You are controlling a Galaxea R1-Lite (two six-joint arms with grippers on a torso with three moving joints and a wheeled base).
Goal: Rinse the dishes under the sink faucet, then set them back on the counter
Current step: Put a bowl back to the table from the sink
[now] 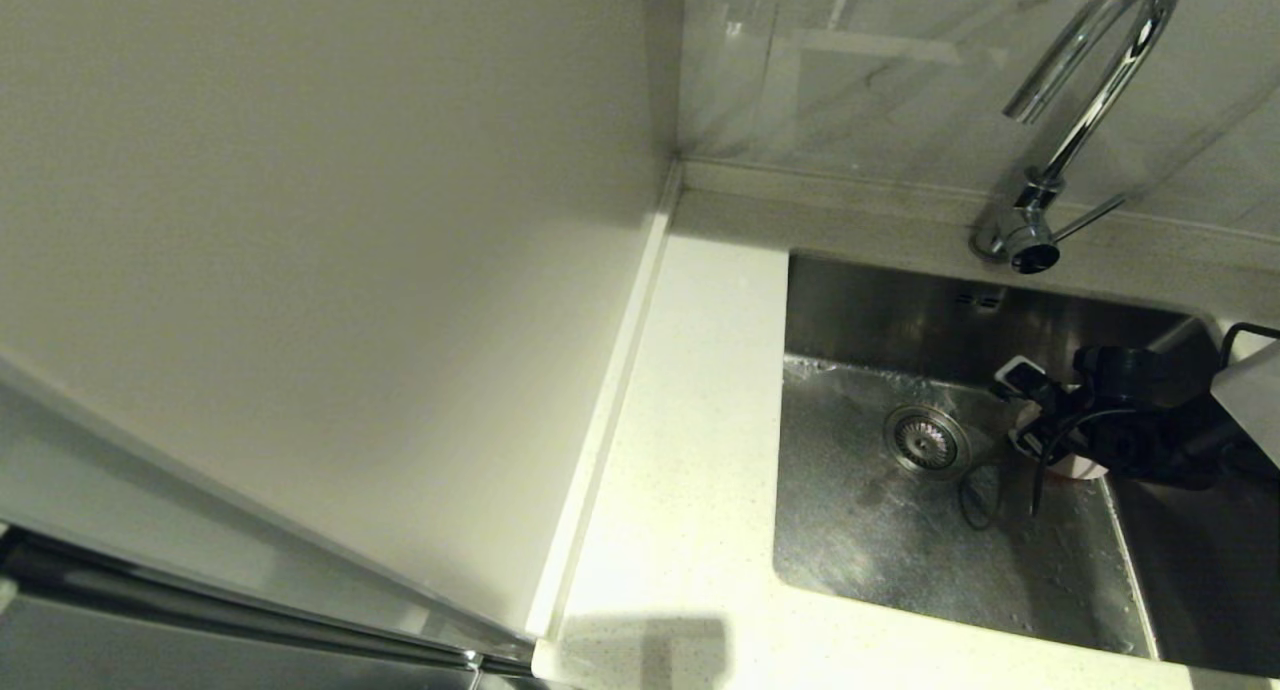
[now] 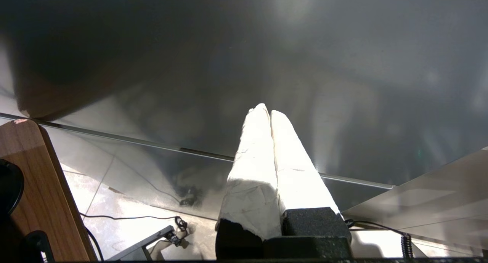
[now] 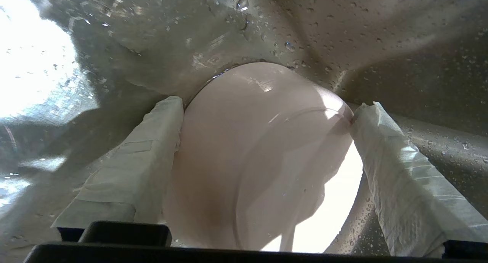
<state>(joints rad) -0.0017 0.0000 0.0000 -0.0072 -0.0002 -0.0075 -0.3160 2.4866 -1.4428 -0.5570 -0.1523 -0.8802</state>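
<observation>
The pale pink bowl (image 3: 259, 148) is tilted between my right gripper's (image 3: 272, 105) white-wrapped fingers. One finger (image 3: 152, 152) presses its outer wall and the other fingertip (image 3: 366, 114) meets its rim. In the head view this gripper (image 1: 1040, 420) is low in the sink (image 1: 900, 540), right of the drain (image 1: 926, 438), and only a sliver of the pink bowl (image 1: 1080, 468) shows under it. The chrome faucet (image 1: 1090, 100) arches above the sink's back edge, with no stream visible. My left gripper (image 2: 270, 111) is shut on nothing, parked low before a grey cabinet front.
The white speckled counter (image 1: 690, 420) runs along the sink's left side, bounded by a raised edge strip (image 1: 610, 390) and a cream wall panel (image 1: 320, 220). Water drops cover the sink's steel. A thin black cable (image 1: 975, 495) dangles from the right wrist.
</observation>
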